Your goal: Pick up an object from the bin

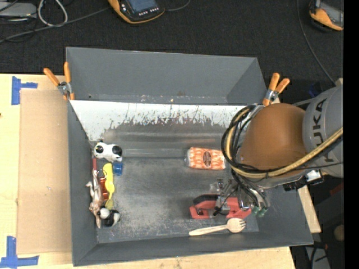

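Your hand (234, 199) is right over the red flat obj (202, 210) in the bin (162, 83); can't tell if it's apart or together. There's a wooden spork (219, 227) just in front of it, orange pkt (205, 158) behind.

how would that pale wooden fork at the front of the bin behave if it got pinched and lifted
The fork looks thin and wooden, so probably stiff and light. It lies flat on the bin floor, so it may slide rather than lift. Held by one end, its long shape would likely tilt.
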Available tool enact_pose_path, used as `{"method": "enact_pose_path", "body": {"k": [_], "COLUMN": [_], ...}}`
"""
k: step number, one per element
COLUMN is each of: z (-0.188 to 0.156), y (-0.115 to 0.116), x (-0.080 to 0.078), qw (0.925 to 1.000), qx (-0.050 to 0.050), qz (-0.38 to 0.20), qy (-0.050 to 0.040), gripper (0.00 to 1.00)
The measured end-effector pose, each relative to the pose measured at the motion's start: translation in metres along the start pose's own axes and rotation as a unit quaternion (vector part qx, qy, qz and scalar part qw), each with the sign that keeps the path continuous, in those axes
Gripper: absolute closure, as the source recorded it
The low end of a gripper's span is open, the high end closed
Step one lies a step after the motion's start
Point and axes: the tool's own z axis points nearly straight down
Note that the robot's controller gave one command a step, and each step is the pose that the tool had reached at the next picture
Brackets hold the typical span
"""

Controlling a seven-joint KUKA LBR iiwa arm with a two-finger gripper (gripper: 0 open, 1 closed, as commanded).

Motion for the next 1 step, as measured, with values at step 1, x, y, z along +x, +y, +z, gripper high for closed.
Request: {"method": "enact_pose_path", "body": {"k": [1], "z": [-0.0773], "y": [0.0], "x": [0.0013], "qw": [1.0], "qx": [0.0], "qz": [0.001], "qy": [0.0005], "gripper": [1.0]}}
